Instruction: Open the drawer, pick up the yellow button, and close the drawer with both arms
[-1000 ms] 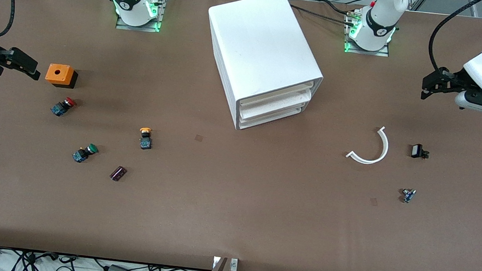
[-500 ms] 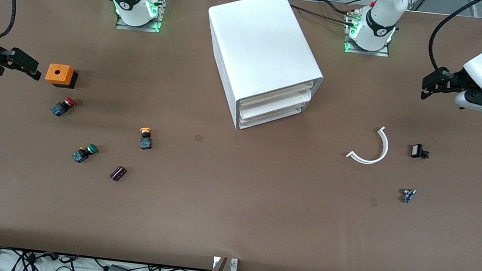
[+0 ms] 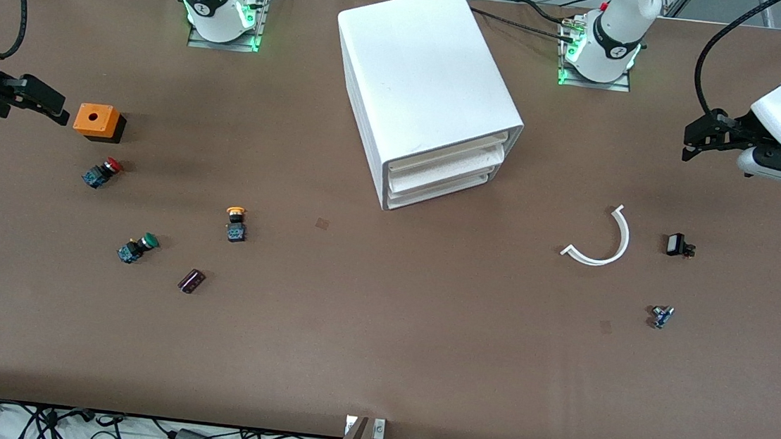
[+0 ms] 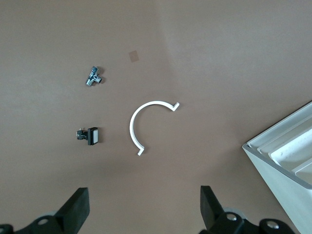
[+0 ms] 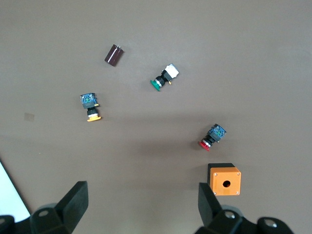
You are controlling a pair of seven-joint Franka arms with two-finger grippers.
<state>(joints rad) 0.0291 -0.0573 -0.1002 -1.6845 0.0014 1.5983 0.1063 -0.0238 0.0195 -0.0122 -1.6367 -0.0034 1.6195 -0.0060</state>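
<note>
The white cabinet (image 3: 426,74) stands mid-table, and its top drawer (image 3: 448,154) sits flush with the two below it. The cabinet's corner shows in the left wrist view (image 4: 285,163). The orange-yellow-capped button (image 3: 236,224) lies on the table toward the right arm's end, also in the right wrist view (image 5: 90,107). My right gripper (image 3: 39,98) is open and empty, up over the table edge beside an orange box (image 3: 96,121); its wrist view shows it too (image 5: 141,204). My left gripper (image 3: 700,138) is open and empty, up over the left arm's end (image 4: 144,208).
A red-capped button (image 3: 102,172), a green-capped button (image 3: 138,247) and a dark cylinder (image 3: 191,280) lie near the orange-yellow one. A white curved strip (image 3: 601,241), a black switch (image 3: 678,245) and a small metal part (image 3: 661,317) lie toward the left arm's end.
My right gripper has drifted slightly toward the robots' side of the table. The left gripper and all objects have stayed put.
</note>
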